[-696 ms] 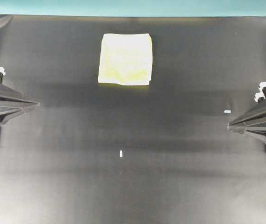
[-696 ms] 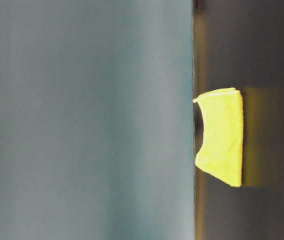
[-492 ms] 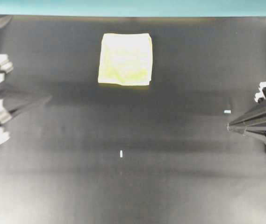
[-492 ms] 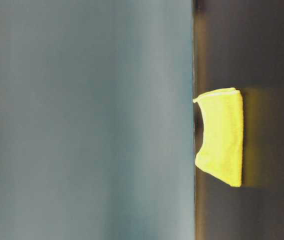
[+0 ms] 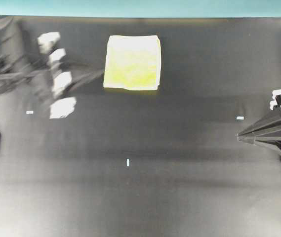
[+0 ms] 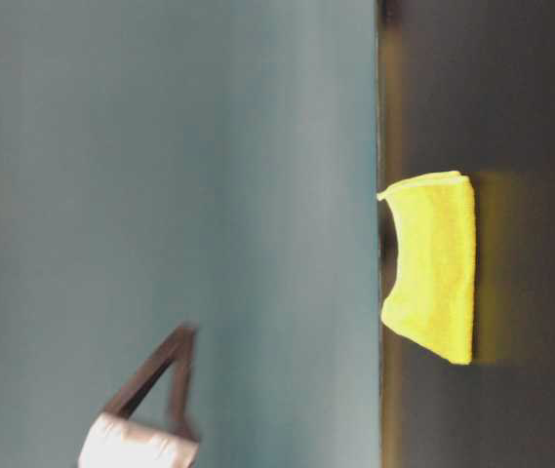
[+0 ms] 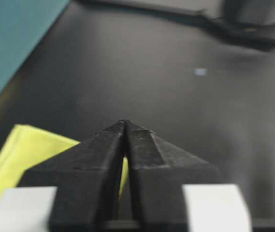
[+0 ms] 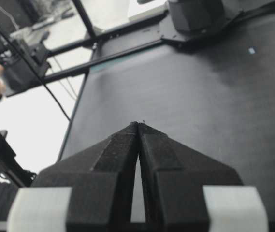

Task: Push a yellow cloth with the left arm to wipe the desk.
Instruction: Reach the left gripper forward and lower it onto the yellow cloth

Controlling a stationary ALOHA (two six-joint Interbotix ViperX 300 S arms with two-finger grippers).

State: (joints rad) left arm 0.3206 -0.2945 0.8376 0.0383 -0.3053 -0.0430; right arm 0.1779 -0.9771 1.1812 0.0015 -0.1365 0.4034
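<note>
1. The left gripper (image 7: 124, 126) has its jaws pressed together, with nothing between them; in the wrist view the two black fingers (image 7: 94, 159) meet in one point.
2. In the overhead view the left gripper (image 5: 99, 74) is blurred; its tip is just beside the 9 o'clock edge of the cloth (image 5: 132, 62), and I cannot tell if it touches.
3. The left arm (image 5: 26, 76) reaches in from 9 o'clock of the overhead view, with white clips along it; its shape is smeared.
4. The cloth is pale yellow and about square; it lies flat on the desk (image 5: 180, 173) at about 12 o'clock, near the teal strip (image 5: 140, 7) at the far edge.
5. In the left wrist view the cloth (image 7: 26, 154) shows at 7 o'clock, partly hidden behind the fingers.
6. In the table-level view, which is turned on its side, the cloth (image 6: 433, 273) lies at 3 o'clock, and the left gripper (image 6: 175, 346) shows at 7 o'clock in front of the teal wall.
7. The right gripper (image 8: 138, 126) also has its jaws together and holds nothing; in the overhead view it (image 5: 240, 136) is at 3 o'clock, well apart from the cloth.
8. Small white marks (image 5: 128, 162) are on the desk at about 6, 9 and 3 o'clock.
</note>
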